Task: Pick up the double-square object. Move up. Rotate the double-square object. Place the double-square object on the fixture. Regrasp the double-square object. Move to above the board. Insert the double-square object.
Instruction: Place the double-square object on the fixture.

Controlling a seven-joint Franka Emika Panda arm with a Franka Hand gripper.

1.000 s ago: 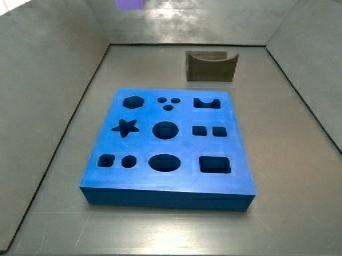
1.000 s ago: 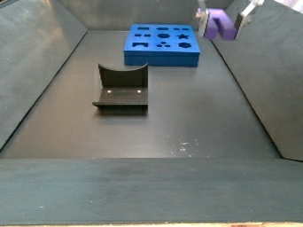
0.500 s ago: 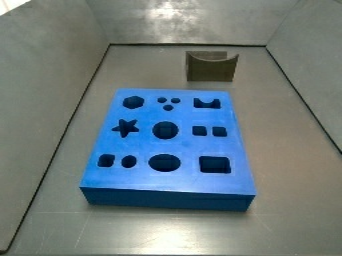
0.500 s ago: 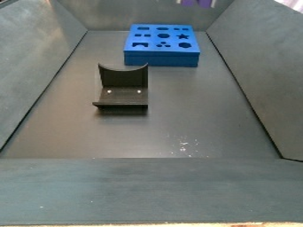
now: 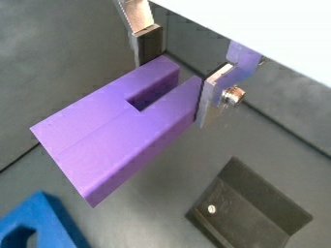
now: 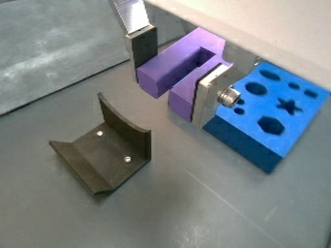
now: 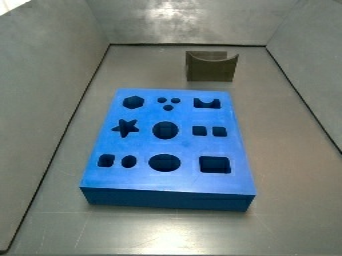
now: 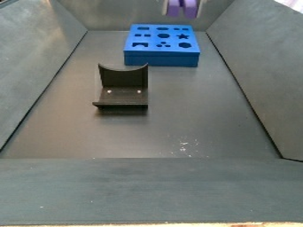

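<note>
The double-square object, a lilac block with a rectangular slot, sits between my gripper's silver fingers and is held in the air. Both wrist views show it; in a wrist view the gripper is shut on the block. In a side view only the block's lower part shows at the upper edge, above the far end of the blue board. The fixture stands on the floor, nearer than the board. The board and fixture also show in a side view where the gripper is out of frame.
Grey sloping walls enclose the dark floor on all sides. Below the gripper, wrist views show the fixture and the board, with a board corner at the edge.
In a side view the held block has moved from the right wall leftward to above the board's far end. In a side view it has left the frame's upper edge.
</note>
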